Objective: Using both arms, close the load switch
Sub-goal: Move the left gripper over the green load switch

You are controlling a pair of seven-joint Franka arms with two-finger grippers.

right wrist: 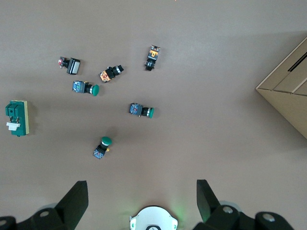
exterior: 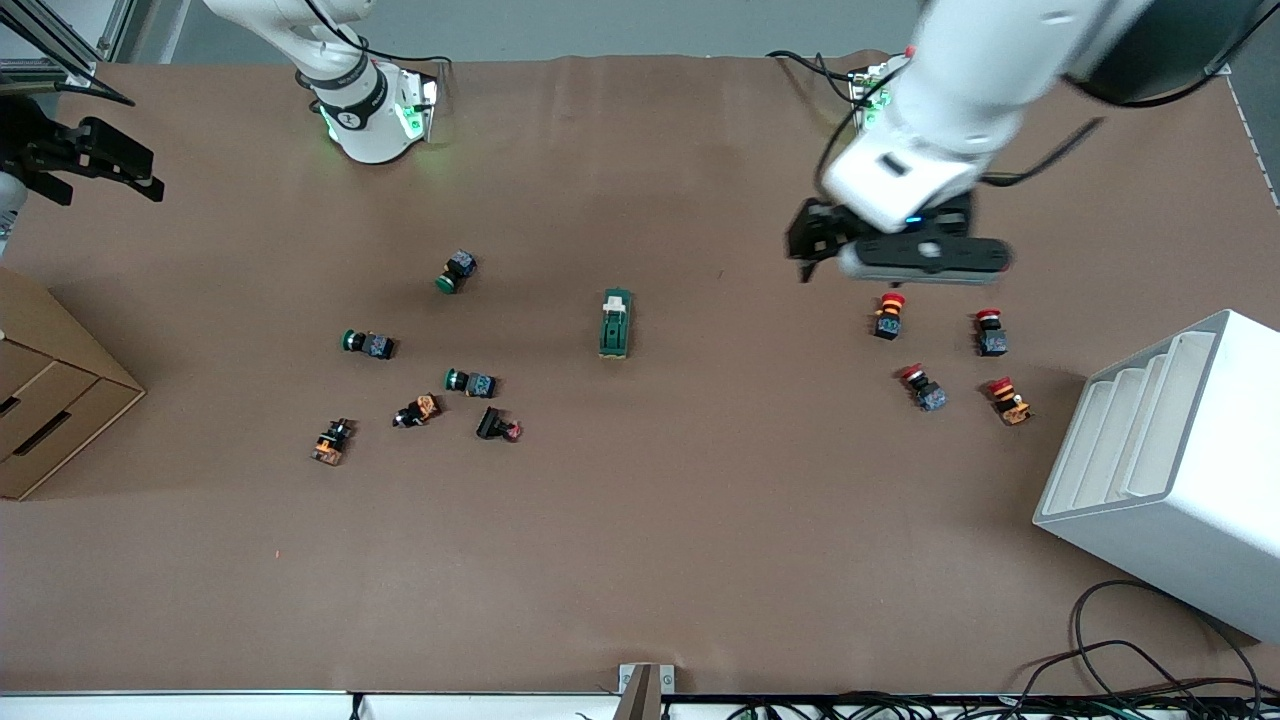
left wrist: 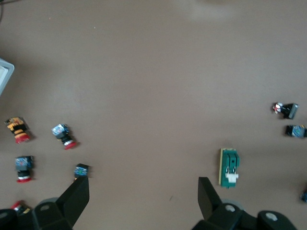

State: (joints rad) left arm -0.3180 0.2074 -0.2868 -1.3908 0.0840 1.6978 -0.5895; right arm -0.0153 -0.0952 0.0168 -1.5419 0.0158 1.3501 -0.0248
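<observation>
- the load switch (exterior: 615, 323) lies alone near the middle of the brown table (exterior: 640, 560), its cream tab at the end toward the arms' bases; nothing touches it.
- we judge the step in hand to be the approach: neither arm has reached the switch, so the closing is not yet begun.
- our left gripper (exterior: 815, 240) hangs in the air over bare table toward the left arm's end, the switch well apart from it toward the table's middle; its fingers (left wrist: 76, 196) stand spread wide and hold nothing. red-capped push-buttons (exterior: 888, 316) lie just beside the spot under it.
- our right gripper (exterior: 100, 165) hangs at the edge of the table toward the right arm's end, by the cardboard drawers (exterior: 50, 400), well apart from the switch; its fingers (right wrist: 74, 199) are spread too, empty.
- green-capped push-buttons (exterior: 458, 271) lie between the right gripper and the switch.
- next, we judge, one gripper must come down to steady the green body while the other pushes the tab, clearing the loose buttons on the way.
</observation>
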